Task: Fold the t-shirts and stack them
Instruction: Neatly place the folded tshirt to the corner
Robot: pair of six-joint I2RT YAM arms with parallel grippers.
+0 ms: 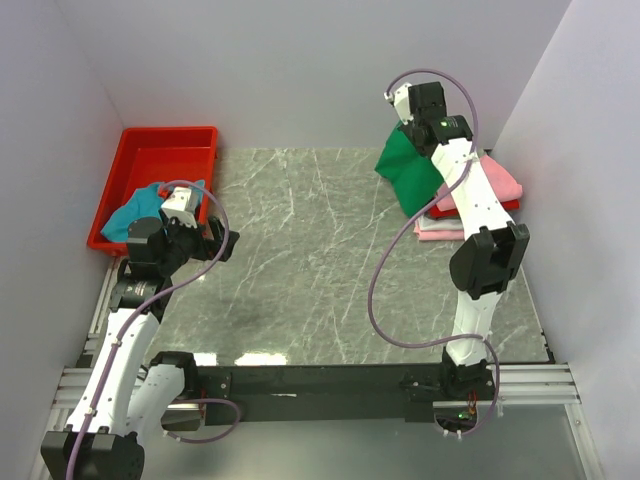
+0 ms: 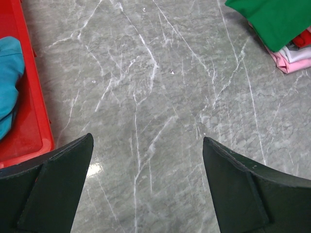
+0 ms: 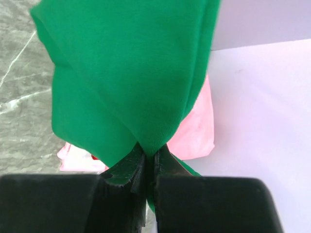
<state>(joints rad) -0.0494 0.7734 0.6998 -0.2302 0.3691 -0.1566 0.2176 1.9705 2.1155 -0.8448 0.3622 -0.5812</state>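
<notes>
My right gripper (image 3: 149,154) is shut on the bright green t-shirt (image 3: 126,73) and holds it lifted over the stack at the far right; the shirt hangs in folds (image 1: 408,172). Below it lie the folded pink t-shirt (image 1: 492,182), a red one (image 1: 500,206) and a whitish one (image 1: 440,228). In the left wrist view the green shirt (image 2: 274,22) overlaps that stack (image 2: 296,56). A teal-blue t-shirt (image 1: 140,210) lies in the red tray, also in the left wrist view (image 2: 8,77). My left gripper (image 2: 146,145) is open and empty above the marble table, beside the tray.
The red plastic tray (image 1: 160,150) stands at the far left, its rim (image 2: 29,97) close to my left fingers. White walls close in the table on three sides; the right wall is next to the stack. The grey marble table (image 1: 300,260) lies between the arms.
</notes>
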